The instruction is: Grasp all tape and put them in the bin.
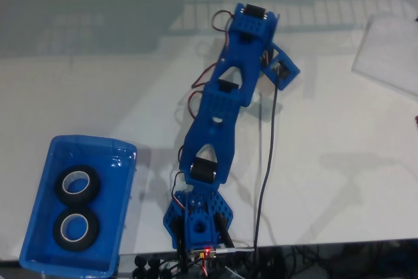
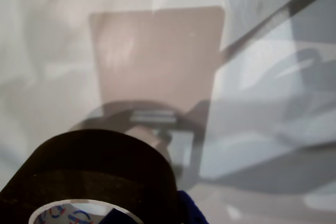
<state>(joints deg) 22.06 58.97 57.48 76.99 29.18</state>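
Rolls: two tape rolls (image 1: 76,185) (image 1: 75,227) binned in blue tray (image 1: 36,236) | third roll (image 2: 100,174) fills my wrist view, seemingly carried | fingers: cannot tell.

Tape rolls: three, two (image 1: 76,185) (image 1: 75,227) in the fixed view, one (image 2: 94,174) in the wrist view
Bins: one (image 1: 124,194)
Robot arms: one (image 1: 225,106)

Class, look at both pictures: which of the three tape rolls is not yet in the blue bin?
The roll filling the wrist view's lower left, right at the claw. The other two lie flat inside the bin.
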